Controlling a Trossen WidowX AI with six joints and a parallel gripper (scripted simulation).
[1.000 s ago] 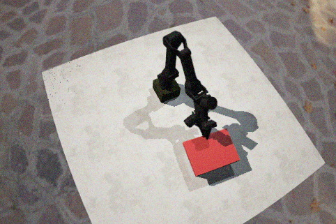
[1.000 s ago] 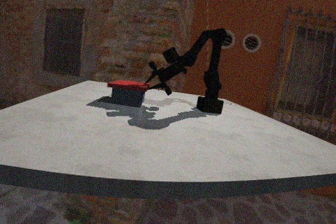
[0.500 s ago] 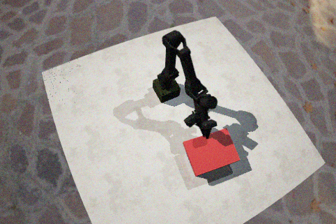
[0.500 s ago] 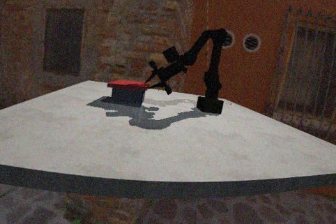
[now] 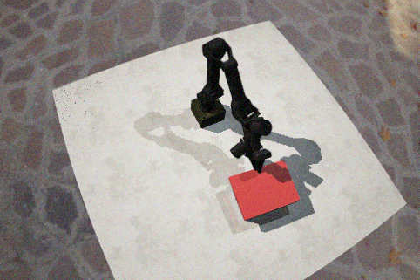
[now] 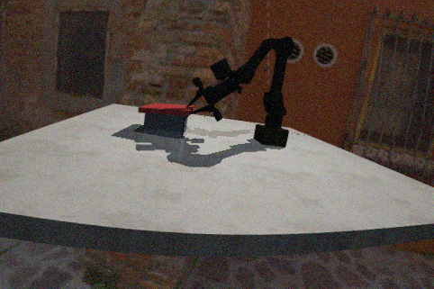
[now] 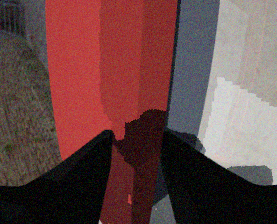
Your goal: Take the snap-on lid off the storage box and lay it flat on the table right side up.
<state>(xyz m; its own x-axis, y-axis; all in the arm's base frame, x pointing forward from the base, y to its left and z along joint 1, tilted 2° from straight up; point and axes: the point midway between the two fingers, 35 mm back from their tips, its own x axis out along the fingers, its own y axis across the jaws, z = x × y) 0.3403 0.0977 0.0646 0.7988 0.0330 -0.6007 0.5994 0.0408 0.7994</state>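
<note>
The red lid (image 5: 266,193) (image 6: 162,107) (image 7: 79,75) lies about level over the blue-grey storage box (image 5: 274,215) (image 6: 164,124) (image 7: 196,65), its rim overhanging the walls. A thin dark line shows between lid and box in the wrist view; whether they are apart I cannot tell. My gripper (image 5: 259,171) (image 6: 191,110) (image 7: 136,137) is shut on the lid's near edge, on the side facing the arm base, one finger over the top and one at the underside of the rim. The fingers hide part of that edge. The box stands on the table.
The pale table (image 5: 152,226) (image 6: 225,197) carries the box and the arm's base (image 5: 207,113) (image 6: 271,136), which stands a short way behind the gripper. Shadows of the arm and box fall around them. Stone paving lies beyond the table's edges.
</note>
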